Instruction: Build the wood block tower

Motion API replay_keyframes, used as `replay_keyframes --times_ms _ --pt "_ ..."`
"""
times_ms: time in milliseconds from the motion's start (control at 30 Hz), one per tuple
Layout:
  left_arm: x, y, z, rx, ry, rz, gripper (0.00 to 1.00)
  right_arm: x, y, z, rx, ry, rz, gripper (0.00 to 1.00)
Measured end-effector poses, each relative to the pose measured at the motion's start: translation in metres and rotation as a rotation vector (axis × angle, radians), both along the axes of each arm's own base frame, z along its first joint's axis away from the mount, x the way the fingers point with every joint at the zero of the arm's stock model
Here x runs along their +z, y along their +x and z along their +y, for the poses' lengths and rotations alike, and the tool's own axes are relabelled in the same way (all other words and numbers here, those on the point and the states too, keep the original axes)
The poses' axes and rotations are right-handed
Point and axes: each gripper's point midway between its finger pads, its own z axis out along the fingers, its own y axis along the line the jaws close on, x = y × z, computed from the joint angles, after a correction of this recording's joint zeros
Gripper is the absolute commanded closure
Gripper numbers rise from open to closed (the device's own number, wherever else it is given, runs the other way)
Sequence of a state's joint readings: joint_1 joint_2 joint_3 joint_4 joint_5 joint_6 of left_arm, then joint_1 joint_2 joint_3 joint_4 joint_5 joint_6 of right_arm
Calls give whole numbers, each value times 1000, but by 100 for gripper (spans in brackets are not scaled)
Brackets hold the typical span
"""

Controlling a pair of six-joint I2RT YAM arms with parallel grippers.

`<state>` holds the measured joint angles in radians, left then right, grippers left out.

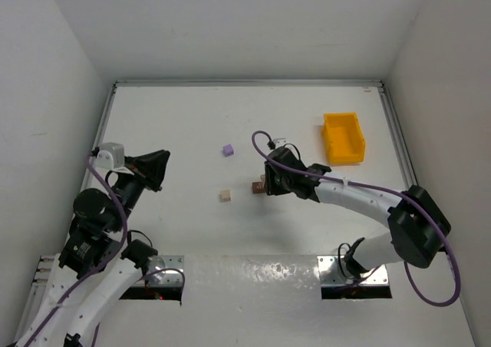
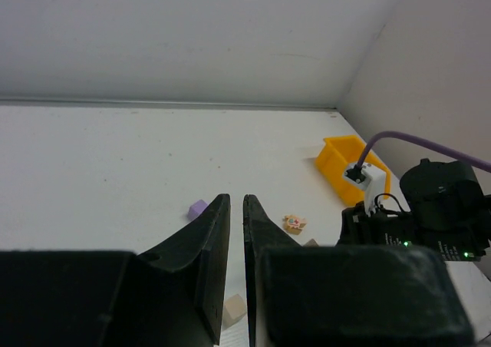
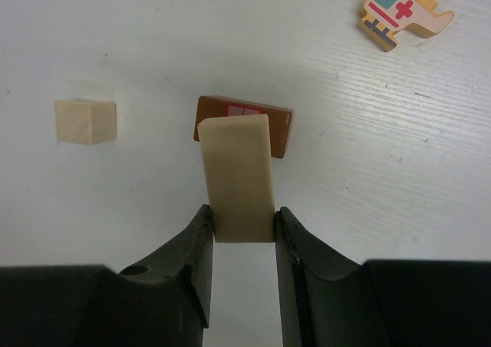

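My right pincer (image 3: 242, 213) grips the light tan oblong block (image 3: 236, 170) by its long sides; its far end overlaps the dark brown block (image 3: 281, 132) lying on the tabletop (image 3: 115, 47), though I cannot tell if they touch; a tan cube (image 3: 86, 121) sits apart at that block's 9 o'clock; my left pincer (image 2: 236, 201) hangs at the tabletop's 9 o'clock, narrowed to a slit, holding nothing.

No words, numbers or brand names can be read in any view. Only sign: a red cross on the toy helicopter (image 3: 404, 13), with a teal patch and dark stripes beside it. Brown block (image 3: 281, 132) has a red-and-white printed patch on top, partly hidden by the tan block (image 3: 238, 178); no letters legible.
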<state>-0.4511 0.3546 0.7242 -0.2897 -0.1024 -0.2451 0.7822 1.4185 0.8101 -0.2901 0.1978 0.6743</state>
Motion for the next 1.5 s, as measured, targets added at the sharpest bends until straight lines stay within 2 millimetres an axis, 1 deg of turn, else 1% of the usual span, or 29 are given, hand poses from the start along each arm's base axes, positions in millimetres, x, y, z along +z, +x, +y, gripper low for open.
replay_keyframes --times_ms 100,200,400,500,867,1100,1267,1500 --pt "1 -11 4 5 -8 -9 89 1 0 4 -40 27 3 80" --pt "-3 -15 13 46 -8 -2 89 0 2 7 -77 44 3 80" --pt "-8 -19 23 88 -10 4 89 -20 0 13 -119 36 45 80" --pt "-7 -20 25 96 -13 2 89 -26 0 15 -132 37 55 80" --pt "-11 -22 23 82 -11 6 88 -32 8 17 -175 29 49 79" --pt "-12 -22 22 81 -12 7 88 -31 13 21 -180 30 42 79" --pt "-12 -22 22 81 -12 7 88 -35 12 20 -180 21 49 79" --pt "-12 -23 22 77 -11 7 88 -35 12 21 -184 23 50 78"
